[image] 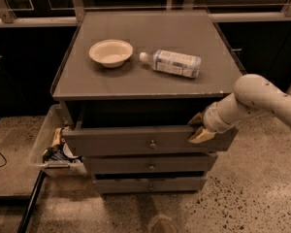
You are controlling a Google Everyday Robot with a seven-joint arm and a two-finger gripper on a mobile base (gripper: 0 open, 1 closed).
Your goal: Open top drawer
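I see the gripper [200, 129] at the right end of the top drawer [116, 141], against the upper edge of its front panel; it is nearly closed there. The drawer stands partly pulled out of the grey cabinet [194, 89], its round knob [152, 143] at centre. On the cabinet top, a bowl [111, 52] sits near a plastic bottle [172, 63] lying on its side.

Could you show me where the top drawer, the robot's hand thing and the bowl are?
top drawer [116, 141]: camera view, left half of its front panel.
gripper [198, 129]: camera view, its tip, at the drawer's right end.
bowl [111, 52]: camera view, its hollow inside.
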